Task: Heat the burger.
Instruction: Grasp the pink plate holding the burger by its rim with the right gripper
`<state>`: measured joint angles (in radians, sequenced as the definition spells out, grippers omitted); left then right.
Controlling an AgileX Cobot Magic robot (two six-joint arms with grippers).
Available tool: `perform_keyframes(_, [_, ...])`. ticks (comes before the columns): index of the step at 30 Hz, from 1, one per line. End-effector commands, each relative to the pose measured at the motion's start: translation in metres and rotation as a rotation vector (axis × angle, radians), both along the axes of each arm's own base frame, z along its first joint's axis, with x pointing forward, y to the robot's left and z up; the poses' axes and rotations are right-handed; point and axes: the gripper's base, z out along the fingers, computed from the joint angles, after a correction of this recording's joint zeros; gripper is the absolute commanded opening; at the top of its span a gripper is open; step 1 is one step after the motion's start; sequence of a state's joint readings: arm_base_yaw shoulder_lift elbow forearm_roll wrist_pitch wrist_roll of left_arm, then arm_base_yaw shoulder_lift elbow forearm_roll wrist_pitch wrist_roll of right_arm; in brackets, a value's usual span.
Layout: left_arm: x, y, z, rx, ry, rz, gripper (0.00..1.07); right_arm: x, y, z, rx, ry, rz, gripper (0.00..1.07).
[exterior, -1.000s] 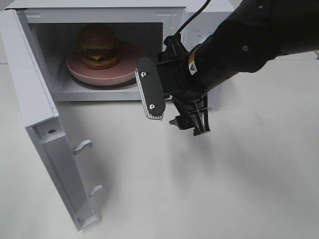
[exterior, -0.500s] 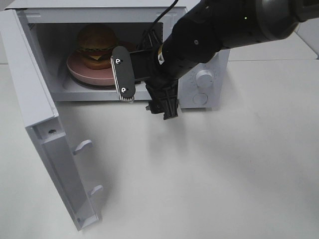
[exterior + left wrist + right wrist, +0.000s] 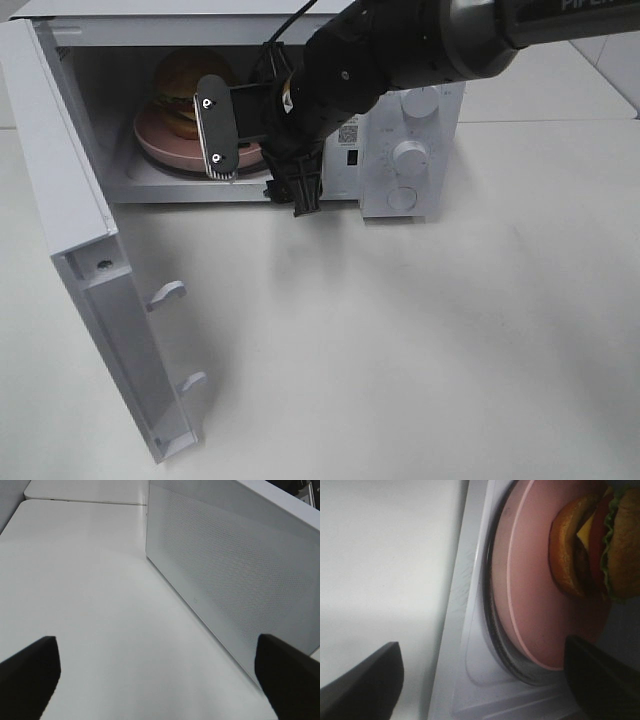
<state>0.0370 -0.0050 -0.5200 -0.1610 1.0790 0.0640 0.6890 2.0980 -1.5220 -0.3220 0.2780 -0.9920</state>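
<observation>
My right gripper hangs with its jaws spread wide and nothing between them, right at the mouth of the open microwave. The burger sits on the pink plate inside the cavity, toward its far left; my right wrist camera shows the burger resting on that plate, apart from my fingers. The microwave door swings out to the near left over the white counter. My left gripper is also spread open, holding nothing, beside the microwave's perforated door.
</observation>
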Motion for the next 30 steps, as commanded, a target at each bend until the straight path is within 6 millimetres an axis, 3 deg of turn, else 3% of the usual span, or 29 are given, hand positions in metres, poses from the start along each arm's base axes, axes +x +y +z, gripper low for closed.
perform_keyframes(1, [0.000, -0.001, 0.000, -0.008, -0.011, 0.001, 0.98, 0.008, 0.007, -0.001, 0.011, -0.011, -0.005, 0.83])
perform_keyframes(12, [0.000, -0.001, 0.000, -0.008, -0.011, 0.001, 0.98, 0.020, 0.022, -0.018, 0.011, 0.007, -0.015, 0.80])
perform_keyframes(17, [0.000, -0.001, 0.000, -0.008, -0.011, 0.001, 0.98, 0.026, 0.038, -0.029, 0.024, 0.001, -0.003, 0.79])
perform_keyframes(30, [0.000, 0.000, 0.000, -0.007, -0.011, 0.002, 0.98, 0.040, 0.054, -0.036, 0.050, -0.004, -0.014, 0.77])
